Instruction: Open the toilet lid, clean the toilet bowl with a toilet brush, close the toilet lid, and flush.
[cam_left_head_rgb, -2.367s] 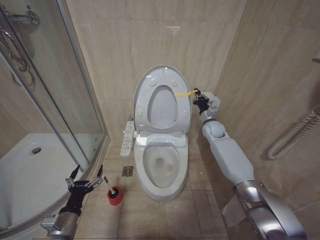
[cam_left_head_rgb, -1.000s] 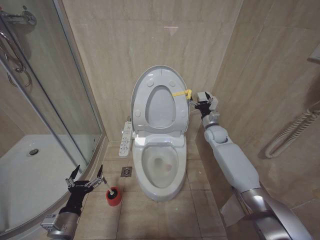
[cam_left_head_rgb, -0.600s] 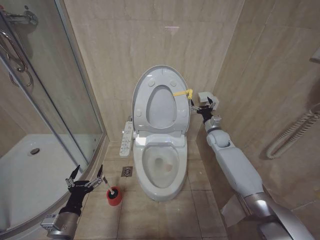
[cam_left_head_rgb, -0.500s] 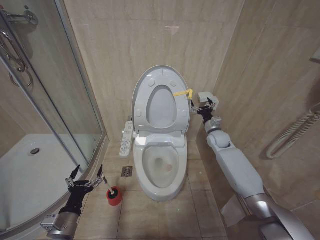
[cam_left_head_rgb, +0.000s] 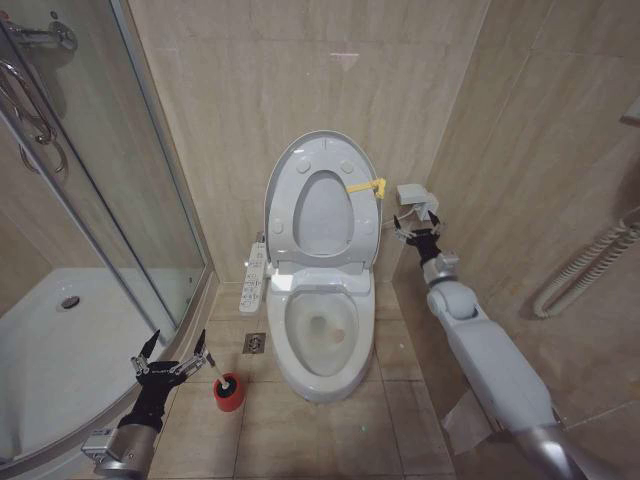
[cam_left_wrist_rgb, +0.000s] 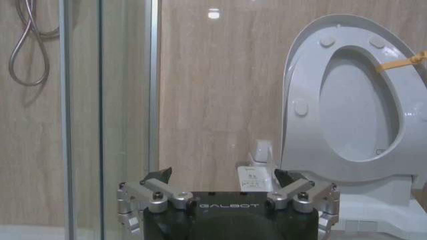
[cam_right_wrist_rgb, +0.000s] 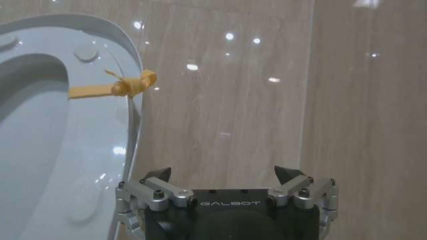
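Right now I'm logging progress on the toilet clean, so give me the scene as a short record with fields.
toilet lid: raised, upright against the wall, yellow strap at its edge
toilet bowl: uncovered
toilet brush: standing in its red holder on the floor, not gripped
right gripper: open, beside the lid, apart from the strap
left gripper: open, low near the brush, holding nothing
stage: lid open, brushing not yet begun

Beige tile floor (cam_left_head_rgb: 400, 400) w/ toilet bowl (cam_left_head_rgb: 322, 335), red brush holder (cam_left_head_rgb: 228, 392), drain (cam_left_head_rgb: 255, 343).
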